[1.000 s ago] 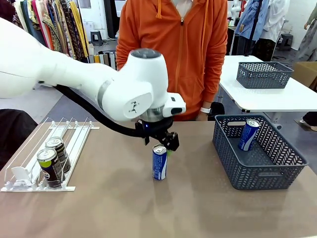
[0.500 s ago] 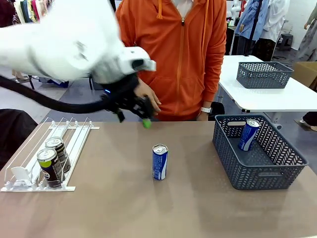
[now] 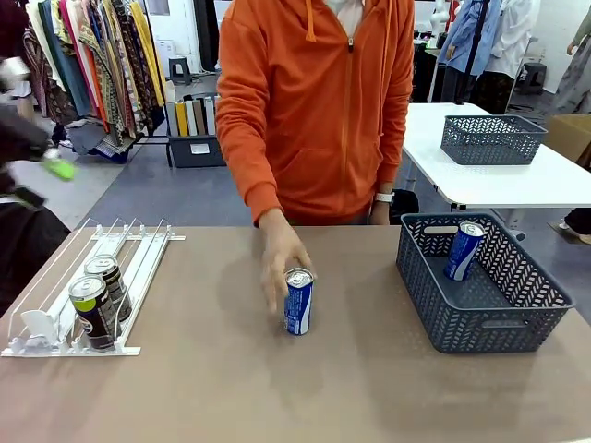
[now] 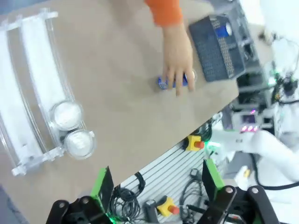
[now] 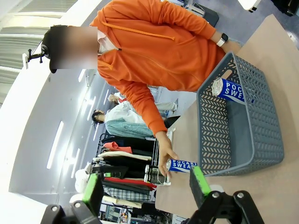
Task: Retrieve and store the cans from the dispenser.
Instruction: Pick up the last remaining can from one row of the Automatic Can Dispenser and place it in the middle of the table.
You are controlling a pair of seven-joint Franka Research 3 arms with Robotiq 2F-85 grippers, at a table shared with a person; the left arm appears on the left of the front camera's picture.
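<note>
A blue can (image 3: 297, 301) stands upright at the table's middle, with the person's hand (image 3: 280, 266) around its far side. Two black cans (image 3: 95, 310) (image 3: 109, 276) sit at the near end of the white dispenser (image 3: 138, 268) on the left. Another blue can (image 3: 464, 249) leans inside the dark grey basket (image 3: 480, 323). My left gripper (image 3: 37, 161) is a blur high at the left edge. From its wrist it looks down, open and empty (image 4: 156, 186), on the dispenser (image 4: 32, 84), the hand (image 4: 180, 63) and the blue can (image 4: 163, 83). My right gripper (image 5: 145, 189) hangs open and empty, short of the basket (image 5: 252, 140).
A second grey basket (image 3: 491, 138) stands on a white table at the back right. The person in orange stands at the far edge, mid-table. Past the near table edge lie cables and yellow stop buttons (image 4: 194, 142).
My left gripper has drawn back from the blue can, then swung up and away to the far left. The person's hand has come down onto that can.
</note>
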